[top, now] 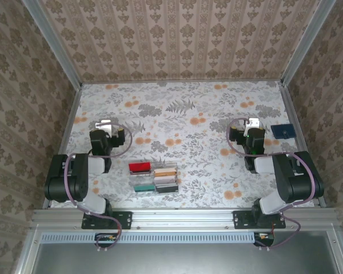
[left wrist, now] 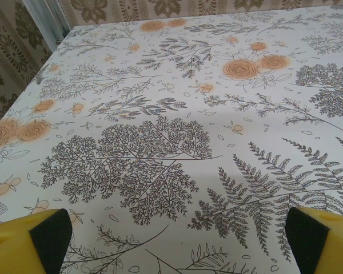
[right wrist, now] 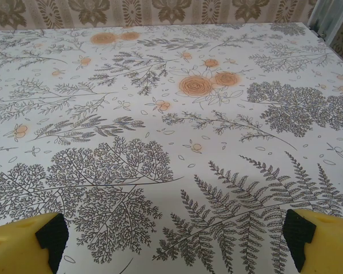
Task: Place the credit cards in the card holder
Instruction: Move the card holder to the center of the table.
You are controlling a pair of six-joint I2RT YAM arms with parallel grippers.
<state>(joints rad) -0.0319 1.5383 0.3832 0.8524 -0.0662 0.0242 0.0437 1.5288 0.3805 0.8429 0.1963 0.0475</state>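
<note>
While my left gripper point(top: 104, 124) and right gripper point(top: 252, 123) hang with jaws spread wide over the floral cloth point(top: 183, 114), I see the credit cards point(top: 140, 166), thin rectangles with long edges running left to right, in a clear rack point(top: 152, 171) between the arms. The card holder point(top: 284, 131), flat and navy, lies crosswise just beside the right gripper.

From my seat the surface point(top: 188, 114) is white with grey ferns and trees, plus orange roses all over. Behind it the walls point(top: 177, 34) are tan damask with stripes. The credit cards point(top: 154, 177) come in red, tan-orange, teal, pale grey and dark. The card holder point(top: 284, 131) is dark navy. The fingers point(left wrist: 11, 242) on the left hand point(left wrist: 180, 240) and right hand point(right wrist: 171, 242) are bright yellow with black pads point(right wrist: 48, 237). The arms point(top: 60, 177) are mostly black with pale grey bits and purple cables point(top: 128, 141).
</note>
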